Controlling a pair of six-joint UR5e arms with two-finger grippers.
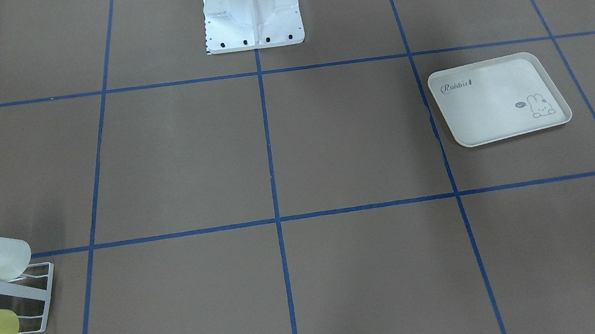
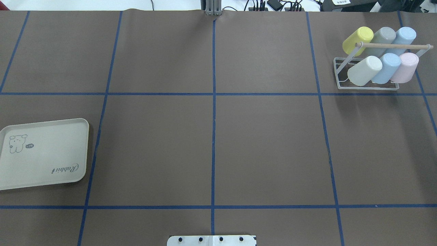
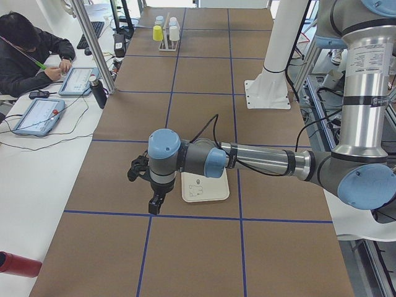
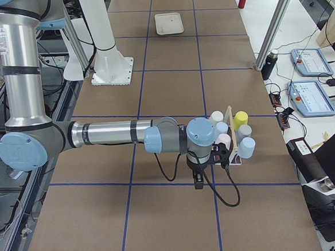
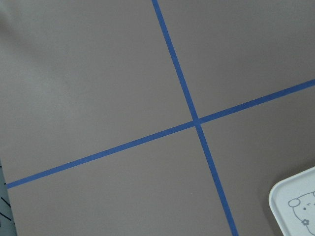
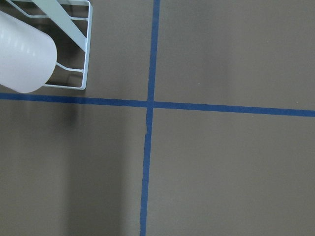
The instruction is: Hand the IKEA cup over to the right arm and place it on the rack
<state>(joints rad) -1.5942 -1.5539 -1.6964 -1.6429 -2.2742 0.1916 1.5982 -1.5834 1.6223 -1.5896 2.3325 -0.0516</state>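
Note:
Several IKEA cups rest tilted on the white wire rack (image 2: 368, 88) at the table's far right: yellow (image 2: 358, 38), grey, blue, white (image 2: 364, 70) and pink (image 2: 406, 66). The front-facing view shows the rack (image 1: 47, 291) at its lower left. The right arm (image 4: 105, 133) reaches out low, its gripper (image 4: 197, 179) hanging just beside the rack (image 4: 232, 133); I cannot tell its state. A pink cup (image 6: 19, 59) fills the right wrist view's corner. The left gripper (image 3: 154, 204) hangs by the cream rabbit tray (image 3: 201, 185); I cannot tell its state.
The rabbit tray (image 2: 44, 153) lies bare at the table's left. The white robot base (image 1: 252, 15) stands at the near middle edge. Blue tape lines grid the brown table. A person (image 3: 25, 49) sits at a side desk with tablets, and a red bottle (image 3: 18, 263) lies there.

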